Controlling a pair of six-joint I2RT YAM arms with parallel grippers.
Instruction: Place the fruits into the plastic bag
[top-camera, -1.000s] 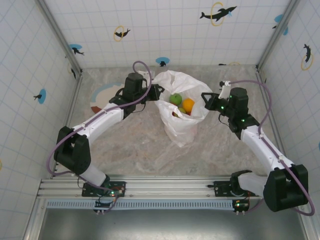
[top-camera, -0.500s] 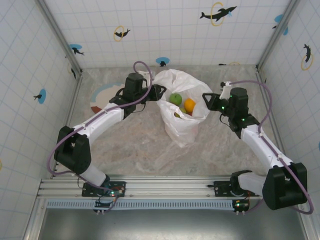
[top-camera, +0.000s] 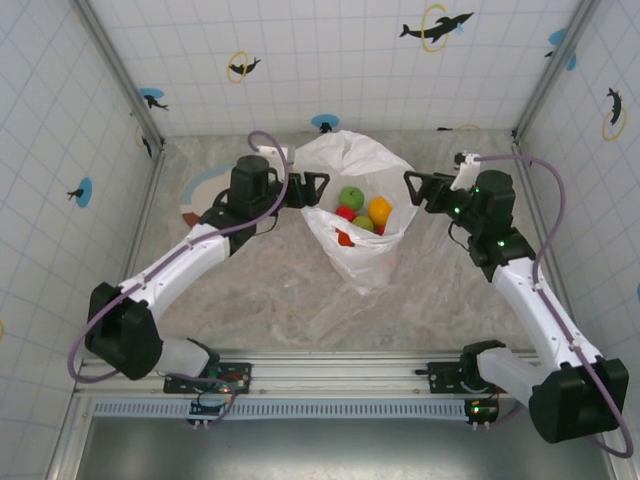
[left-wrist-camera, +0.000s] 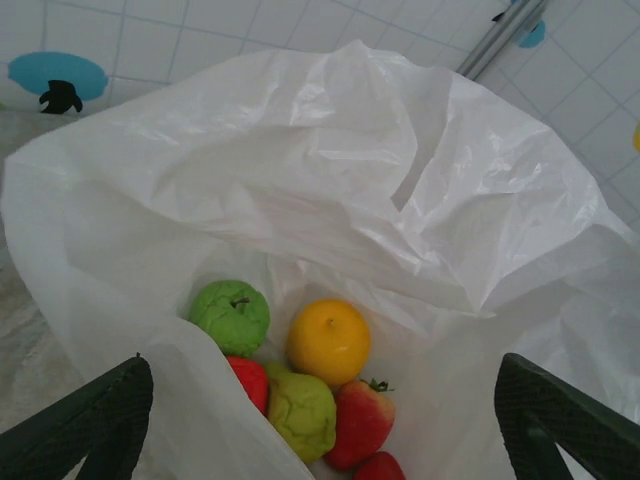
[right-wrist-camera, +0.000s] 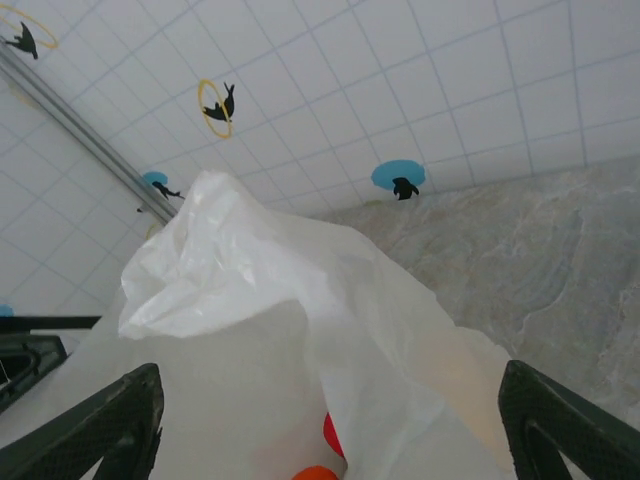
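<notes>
A white plastic bag (top-camera: 366, 262) stands open mid-table, with green, orange and red fruits (top-camera: 361, 211) inside. The left gripper (top-camera: 320, 188) and right gripper (top-camera: 410, 190) flank its rim, jaws spread wide, holding nothing.

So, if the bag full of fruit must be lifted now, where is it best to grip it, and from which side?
Probably the raised rim of the bag, pinched from both sides: it is a thin upright sheet, and the fruit sits low inside. The open left gripper and right gripper flank the mouth.
</notes>
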